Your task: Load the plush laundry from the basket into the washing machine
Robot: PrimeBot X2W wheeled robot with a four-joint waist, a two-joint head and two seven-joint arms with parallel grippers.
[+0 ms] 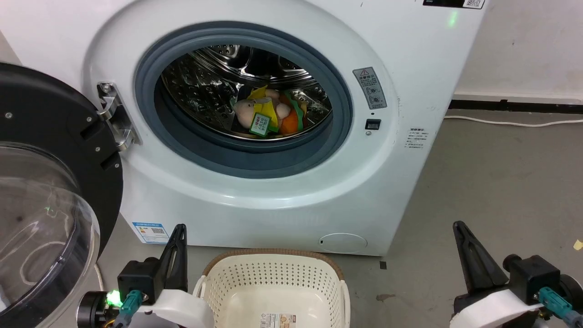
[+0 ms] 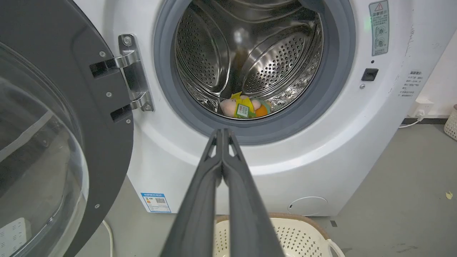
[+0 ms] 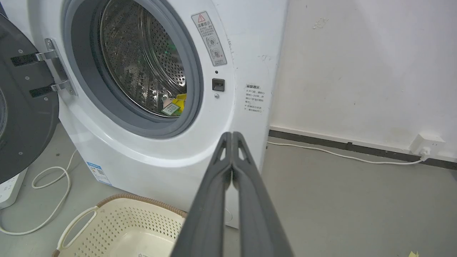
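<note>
Pink doll [image 1: 248, 113] and orange burger plush [image 1: 291, 120] sit touching inside the washing machine [image 1: 282, 196]. Its glass door [image 1: 45, 205] hangs open on the left. The basket [image 1: 273, 273] sits on the floor [image 1: 501, 182] just in front, between left tool [image 1: 181, 227] and right tool [image 1: 457, 224], both pinched closed, holding nothing.

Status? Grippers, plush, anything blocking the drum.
Shut, empty: left gripper, right gripper. In steel drum of white washing machine: pink-peach doll, orange burger plush. No plush in cream perforated basket; black-rimmed door open, mouth unobstructed.
</note>
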